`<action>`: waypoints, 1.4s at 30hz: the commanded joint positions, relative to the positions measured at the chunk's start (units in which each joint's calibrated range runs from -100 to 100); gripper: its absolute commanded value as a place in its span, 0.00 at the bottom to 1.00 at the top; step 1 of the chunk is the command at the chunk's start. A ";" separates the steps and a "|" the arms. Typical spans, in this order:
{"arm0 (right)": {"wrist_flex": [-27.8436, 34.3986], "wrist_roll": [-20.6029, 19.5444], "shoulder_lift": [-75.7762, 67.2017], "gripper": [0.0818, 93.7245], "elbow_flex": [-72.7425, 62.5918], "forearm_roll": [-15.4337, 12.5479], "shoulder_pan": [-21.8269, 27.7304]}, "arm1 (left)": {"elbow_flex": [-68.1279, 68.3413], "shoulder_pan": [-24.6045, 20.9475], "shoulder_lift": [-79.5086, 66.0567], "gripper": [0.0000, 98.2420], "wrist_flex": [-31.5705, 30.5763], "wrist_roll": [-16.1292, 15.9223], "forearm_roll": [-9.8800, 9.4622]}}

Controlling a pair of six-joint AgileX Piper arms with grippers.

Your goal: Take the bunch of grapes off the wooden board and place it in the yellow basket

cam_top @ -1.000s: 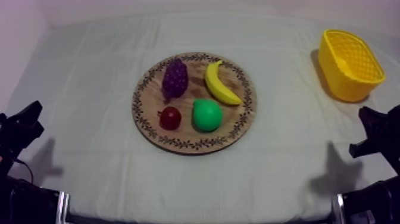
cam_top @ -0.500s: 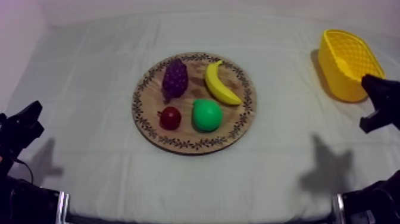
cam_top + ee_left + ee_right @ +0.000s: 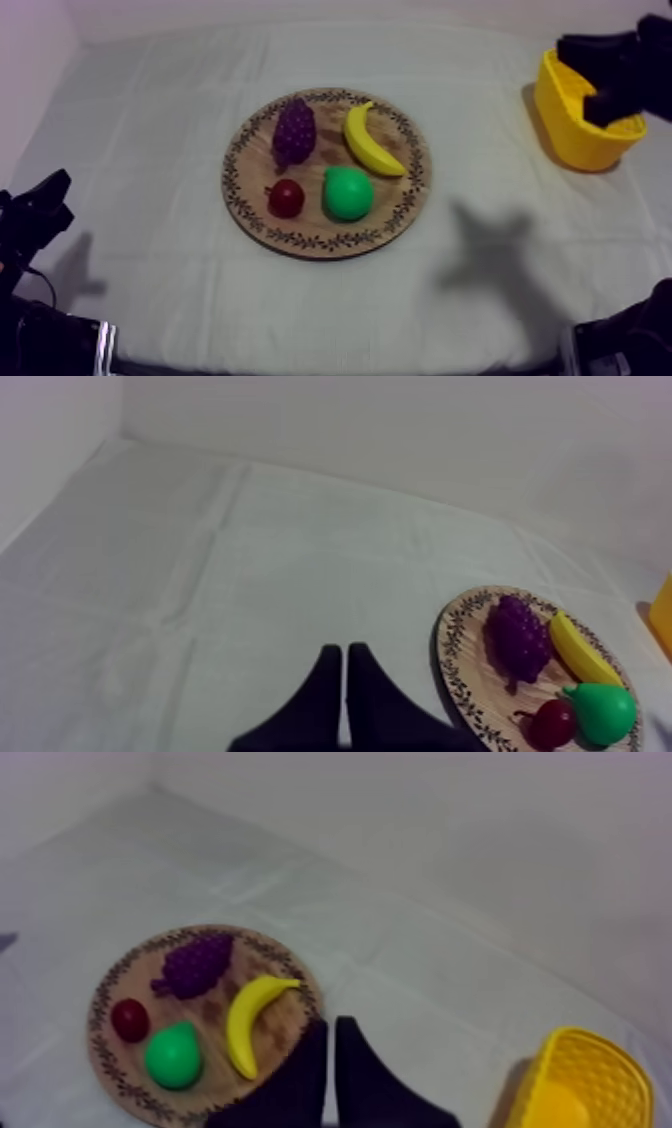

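In the top view we count one wooden board (image 3: 322,168) carrying four toy fruits: one bunch of grapes (image 3: 294,130) at its far left, one banana (image 3: 368,140), one pear (image 3: 347,193) and one small red fruit (image 3: 286,198). The one yellow basket (image 3: 577,142) stands well apart at the right, its far rim hidden behind our right arm (image 3: 625,60). Our left arm (image 3: 35,215) sits low, cut off by the edge.

In the left wrist view, the left gripper (image 3: 343,651) has its fingers pressed together over bare cloth, and the board's near side is cut off.

In the right wrist view, the right gripper (image 3: 331,1024) is likewise pressed together, covering some of the board's rim by the banana. The basket is cut off.
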 commanded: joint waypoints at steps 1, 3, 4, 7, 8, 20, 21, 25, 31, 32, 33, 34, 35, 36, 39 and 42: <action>1.31 -0.89 6.71 0.01 -8.99 0.03 -2.09 | -0.04 -0.01 0.00 0.00 -0.03 0.00 0.01; 3.14 -1.54 10.43 0.01 -13.97 -0.01 -3.31 | -0.04 -0.01 0.00 0.00 -0.03 0.00 0.01; 4.21 -1.96 12.29 0.01 -16.49 0.05 -3.97 | -0.04 -0.01 0.00 0.00 -0.03 0.00 0.01; 7.55 -3.44 17.97 0.01 -23.91 0.36 -5.74 | -0.04 -0.01 0.00 0.00 -0.03 0.00 0.01; 8.62 -4.02 19.88 0.01 -26.25 0.52 -6.29 | -0.04 -0.01 0.00 0.00 -0.03 0.00 0.01; 20.17 -12.45 41.39 0.01 -50.01 3.07 -10.23 | -0.04 -0.01 0.00 0.00 -0.03 0.00 0.01; 21.01 -13.04 43.00 0.01 -51.56 3.28 -10.40 | -0.04 -0.01 0.00 0.00 -0.03 0.00 0.01; 24.84 -15.38 49.37 0.01 -57.80 4.36 -11.28 | -0.04 -0.01 0.00 0.00 -0.03 0.00 0.01; 30.79 -18.92 58.67 0.01 -67.47 6.26 -12.51 | -0.04 -0.01 0.00 0.00 -0.03 0.00 0.01; 31.71 -19.41 60.09 0.01 -68.85 6.49 -12.63 | -0.04 -0.01 0.00 0.00 -0.03 0.00 0.01; 32.65 -19.89 61.46 0.01 -70.08 6.70 -12.74 | -0.04 -0.01 0.00 0.00 -0.03 0.00 0.01; 33.60 -20.38 62.78 0.01 -71.18 6.92 -12.85 | -0.04 -0.01 0.00 0.00 -0.03 0.00 0.01; 34.53 -20.80 64.11 0.01 -72.18 7.07 -12.94 | -0.04 -0.01 0.00 0.00 -0.03 0.00 0.01; 35.42 -21.15 65.34 0.01 -73.05 7.22 -13.03 | -0.04 -0.01 0.00 0.00 -0.03 0.00 0.01; 37.79 -21.78 68.61 0.00 -74.81 7.52 -13.21 | -0.04 -0.01 0.00 0.00 -0.03 0.00 0.01; 39.63 -22.36 71.20 0.00 -75.50 7.81 -13.28 | -0.04 -0.01 0.00 0.00 -0.03 0.00 0.01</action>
